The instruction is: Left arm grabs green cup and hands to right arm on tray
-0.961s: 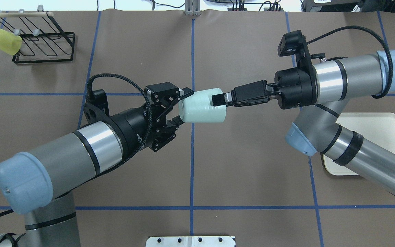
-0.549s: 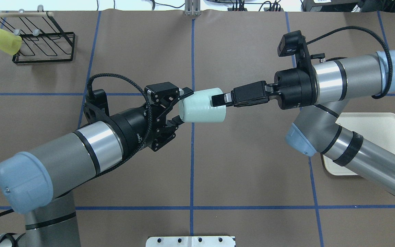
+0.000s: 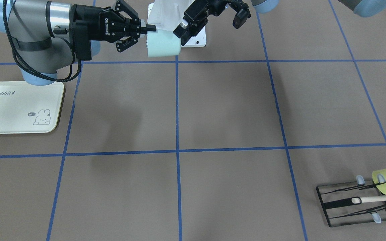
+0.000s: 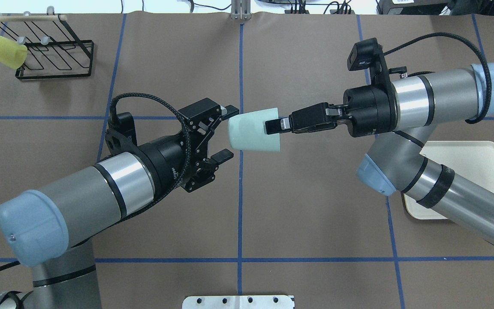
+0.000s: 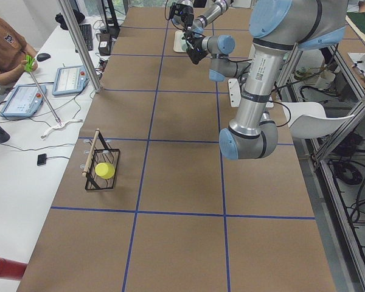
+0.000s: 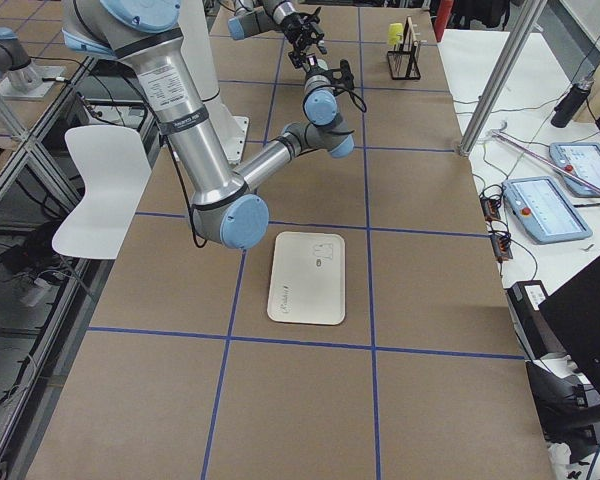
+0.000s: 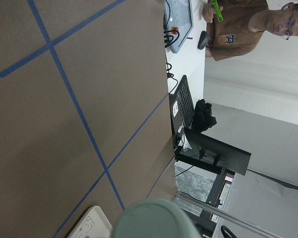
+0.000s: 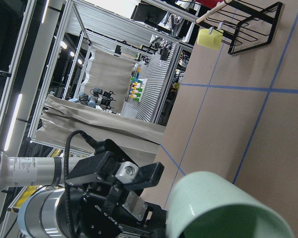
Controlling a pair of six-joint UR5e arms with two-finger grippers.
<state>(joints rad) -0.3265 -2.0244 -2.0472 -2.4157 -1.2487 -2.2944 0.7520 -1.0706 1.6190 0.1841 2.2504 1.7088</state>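
The pale mint green cup hangs on its side above the table's middle, rim toward my right arm. My right gripper is shut on its rim, one finger inside. My left gripper is open, its fingers spread on either side of the cup's base without touching it. In the front-facing view the cup sits between the right gripper and the open left gripper. The cup also shows in the left wrist view and the right wrist view. The cream tray lies under my right arm.
A black wire rack with a yellow-green cup stands at the far left corner; it also shows in the front-facing view. A white mounting plate sits at the near edge. Operators sit past the table's far side.
My left gripper has opened and let go of the green cup, then drawn back slightly. The cup stays in my right gripper and has tipped a little.
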